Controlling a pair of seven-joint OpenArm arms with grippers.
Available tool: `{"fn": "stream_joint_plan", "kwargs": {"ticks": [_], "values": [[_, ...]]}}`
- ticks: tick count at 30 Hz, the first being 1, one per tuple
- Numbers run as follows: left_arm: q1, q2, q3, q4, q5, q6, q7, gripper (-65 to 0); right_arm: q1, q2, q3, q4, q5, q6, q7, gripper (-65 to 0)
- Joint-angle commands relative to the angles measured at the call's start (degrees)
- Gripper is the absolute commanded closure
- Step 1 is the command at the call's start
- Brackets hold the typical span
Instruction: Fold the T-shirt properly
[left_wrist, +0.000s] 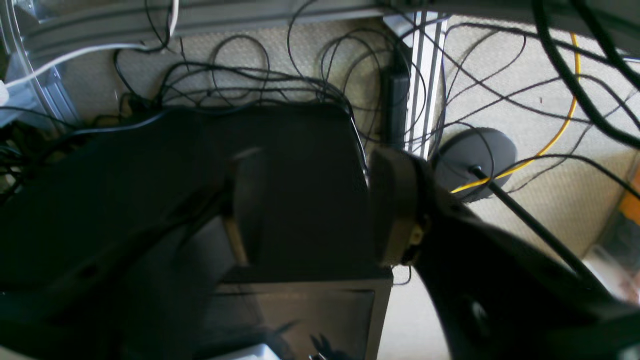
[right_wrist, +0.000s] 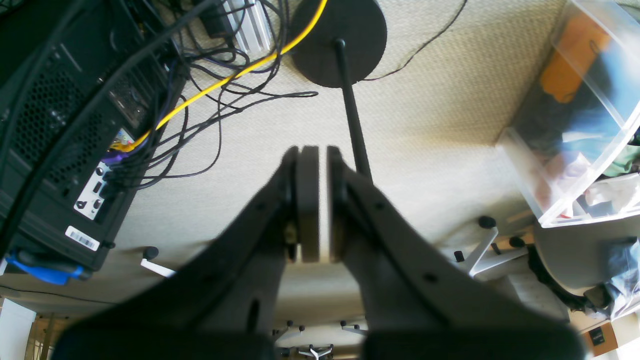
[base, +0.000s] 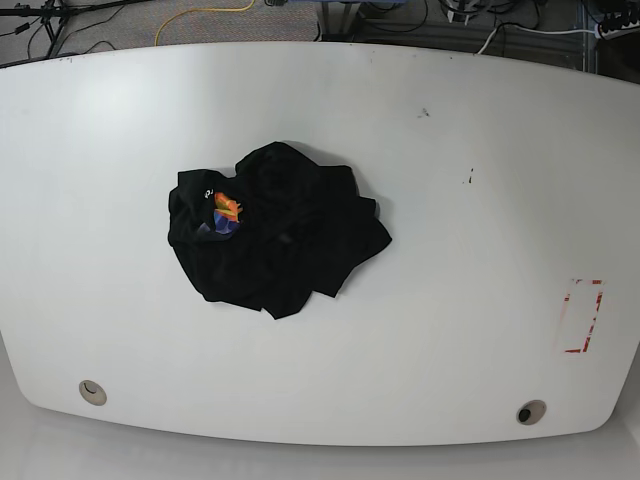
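The black T-shirt (base: 280, 235) lies crumpled in a heap left of the middle of the white table (base: 480, 200), its small orange, yellow and blue print (base: 227, 212) facing up near its left edge. Neither arm shows in the base view. My left gripper (left_wrist: 320, 205) is open, its fingers wide apart, slightly blurred, over a black box on the floor. My right gripper (right_wrist: 321, 200) is shut with nothing between its pads and points at the carpet. The T-shirt is in neither wrist view.
A red-outlined rectangle (base: 582, 316) marks the table's right side, and two grommet holes (base: 92, 391) sit near the front edge. Below the grippers are a computer tower (right_wrist: 55, 125), tangled cables, a round black stand base (right_wrist: 339, 40) and a clear bin (right_wrist: 575, 125).
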Motion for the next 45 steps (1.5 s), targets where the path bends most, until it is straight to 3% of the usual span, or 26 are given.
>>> {"fn": "stream_joint_plan", "kwargs": {"ticks": [1,10,26,45], "values": [[1.4,-0.6,0.2,1.1,0.0,-0.2,0.0,-33.9,-1.1,0.2,-0.2,0.3,-0.4,-0.3,-0.2,-2.1],[2.8,-0.7,0.4,2.8,-0.1,-0.1,-0.1,-34.5,-2.6,0.3,-0.1,2.9,-0.5,-0.3,-0.1,-1.9],[8.1,-1.2,0.1,9.3,0.1,-0.2,-3.6,-22.9,-6.7,0.3,0.1,9.7,-0.4,-0.2,0.2,-2.0],[8.5,-0.8,-2.4,9.9,0.4,-0.3,-5.4,-24.8,-8.1,0.7,0.6,12.6,-0.2,-0.4,-0.1,-2.2]]}}
